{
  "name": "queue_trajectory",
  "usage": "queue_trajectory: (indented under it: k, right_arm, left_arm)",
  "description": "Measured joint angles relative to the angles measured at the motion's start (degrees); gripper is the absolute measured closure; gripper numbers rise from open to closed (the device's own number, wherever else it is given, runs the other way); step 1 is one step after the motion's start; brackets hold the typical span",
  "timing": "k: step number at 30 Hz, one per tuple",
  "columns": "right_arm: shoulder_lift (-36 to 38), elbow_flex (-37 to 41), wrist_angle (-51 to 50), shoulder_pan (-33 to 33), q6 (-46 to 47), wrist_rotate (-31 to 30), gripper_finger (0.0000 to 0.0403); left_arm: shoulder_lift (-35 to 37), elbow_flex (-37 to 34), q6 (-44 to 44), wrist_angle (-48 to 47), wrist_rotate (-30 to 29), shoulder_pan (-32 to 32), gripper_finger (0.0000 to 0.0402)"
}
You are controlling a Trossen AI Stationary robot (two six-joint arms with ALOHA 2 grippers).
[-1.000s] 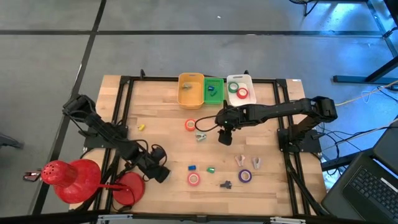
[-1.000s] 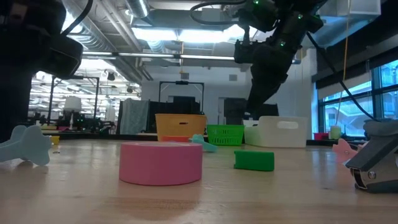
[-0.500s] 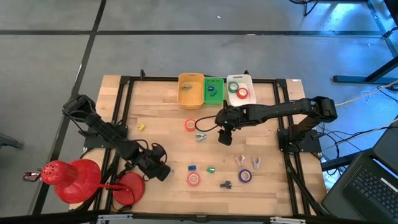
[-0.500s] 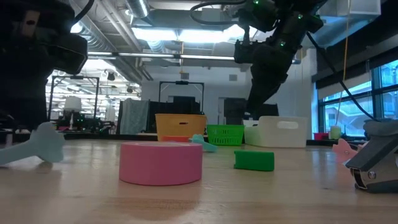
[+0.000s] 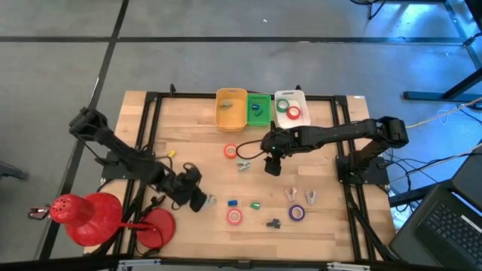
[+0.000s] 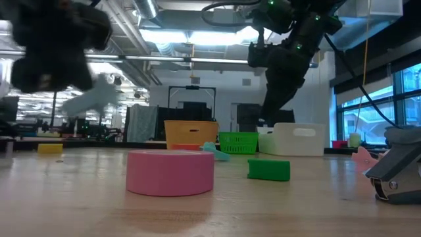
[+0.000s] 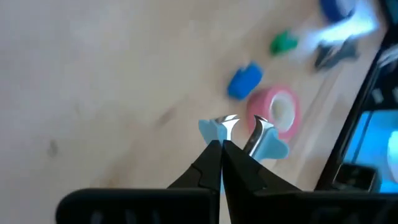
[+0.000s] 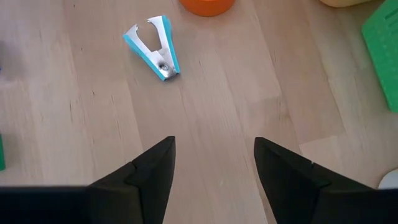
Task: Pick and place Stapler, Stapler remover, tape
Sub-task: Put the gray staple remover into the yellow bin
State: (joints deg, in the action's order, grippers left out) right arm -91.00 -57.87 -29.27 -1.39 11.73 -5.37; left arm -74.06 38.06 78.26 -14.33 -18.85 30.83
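Note:
My left gripper (image 5: 199,198) is shut on a pale blue stapler remover (image 7: 268,147), which hangs above the near-left part of the table; the low view shows it blurred (image 6: 99,99) and well off the wood. To the right of it lie a pink tape roll (image 5: 236,216), a small blue stapler (image 5: 233,202) and a green stapler (image 5: 255,204). My right gripper (image 5: 273,165) hovers open at mid-table to the right of a teal stapler remover (image 8: 155,55), which lies flat beside an orange tape roll (image 5: 230,150). My left gripper pinches the pale blue stapler remover between its two shut fingers (image 7: 214,163), close to its metal claws (image 7: 229,122). The fingertips hide the exact spot. The fingers slant down from the table's left side. The remover is lifted clear of the table.
A yellow bin (image 5: 231,110), a green basket (image 5: 258,108) and a white bin (image 5: 291,110) holding tape rolls line the far edge. A purple tape roll (image 5: 297,213), pink removers (image 5: 290,194) and a dark remover (image 5: 273,223) lie near right. Big red round things (image 5: 86,217) sit at the near-left corner.
My left gripper has shut on the pale blue stapler remover and risen with it, drifting a little toward the table's far and right edges. The remover, which lay on the table, is now lifted clear.

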Motion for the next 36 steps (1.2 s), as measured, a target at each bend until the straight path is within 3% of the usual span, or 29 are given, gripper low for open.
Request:
queue_trajectory:
  k: [4, 7, 15, 21, 25, 30, 36]
  right_arm:
    - [0.1, 0.0, -2.3, 0.0, 1.7, 0.0, 0.0183]
    - [1.3, 0.1, -5.3, 0.0, 3.4, -1.6, 0.0183]
    - [11.7, 7.9, -4.7, 0.0, 12.5, -8.7, 0.0183]
    - [21.8, 15.3, -4.2, 0.0, 21.5, -10.1, 0.0183]
    - [25.3, 17.0, -4.0, -0.2, 23.8, -10.1, 0.0183]
    - [25.9, 17.1, -4.9, -0.8, 24.0, -10.7, 0.0183]
    - [25.9, 17.1, -5.5, -0.8, 24.2, -10.7, 0.0183]
  left_arm:
    - [4.5, 0.0, -8.7, -3.2, -3.0, -5.9, 0.0400]
    - [6.1, 0.0, -18.2, -5.2, -2.8, -14.4, 0.0400]
    - [4.5, 1.7, -50.5, 5.8, 12.0, -46.4, 0.0400]
    - [-4.1, 13.1, -68.1, 4.5, 21.7, -64.7, 0.0400]
    - [-14.6, 23.8, -75.9, 0.4, 25.8, -70.2, 0.0400]
    - [-27.5, 35.9, -82.4, -6.5, 27.1, -71.5, 0.0400]
    - [-37.1, 43.2, -85.9, -12.0, 26.5, -71.9, 0.0400]
